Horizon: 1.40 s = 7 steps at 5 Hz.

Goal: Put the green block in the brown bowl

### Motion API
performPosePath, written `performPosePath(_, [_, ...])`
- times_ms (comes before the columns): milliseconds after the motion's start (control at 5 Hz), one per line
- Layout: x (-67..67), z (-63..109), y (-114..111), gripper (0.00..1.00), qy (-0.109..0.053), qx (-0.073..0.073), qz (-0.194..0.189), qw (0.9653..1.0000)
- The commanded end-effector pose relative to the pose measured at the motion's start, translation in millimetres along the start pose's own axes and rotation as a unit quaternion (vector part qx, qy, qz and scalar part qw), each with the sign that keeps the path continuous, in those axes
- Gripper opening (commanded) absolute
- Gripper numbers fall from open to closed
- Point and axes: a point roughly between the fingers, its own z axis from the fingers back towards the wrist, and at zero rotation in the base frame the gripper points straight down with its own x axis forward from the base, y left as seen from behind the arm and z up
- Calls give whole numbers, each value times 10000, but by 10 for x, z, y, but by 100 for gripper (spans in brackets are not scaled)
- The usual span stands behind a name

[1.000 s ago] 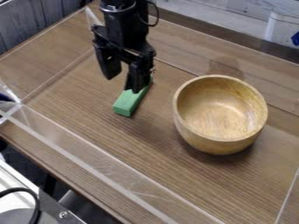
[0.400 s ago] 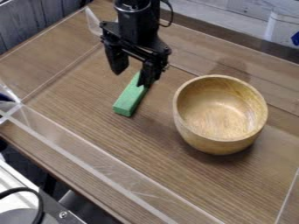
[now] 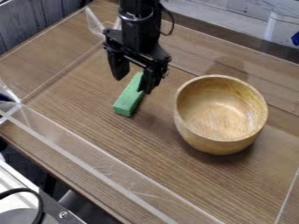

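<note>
The green block (image 3: 129,99) lies flat on the wooden table, a bright green bar pointing away from the camera. My black gripper (image 3: 135,77) hangs over its far end, open, with one finger on each side of the bar; I cannot tell if the fingertips touch it. The brown bowl (image 3: 221,112) stands upright and empty to the right of the block, a short gap away.
A clear plastic wall (image 3: 70,149) runs along the front and left of the wooden table (image 3: 70,96). A blue and white thing (image 3: 284,28) shows at the far right edge.
My gripper has shifted to the right, from left of the block's far end to straddling that end. The block and the bowl have not moved.
</note>
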Motion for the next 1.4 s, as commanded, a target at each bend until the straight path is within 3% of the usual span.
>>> performPosePath(0, [71, -20, 131, 100, -173, 18, 88, 9998])
performPosePath(400, [102, -299, 275, 100, -247, -261, -86, 9993])
performPosePath(600, [109, -397, 309, 100, -46, -417, -244, 9988])
performPosePath(800, [131, -413, 315, 0, 47, -540, -384, 9978])
performPosePath(1200, [134, -316, 334, 0, 122, -358, -164, 9992])
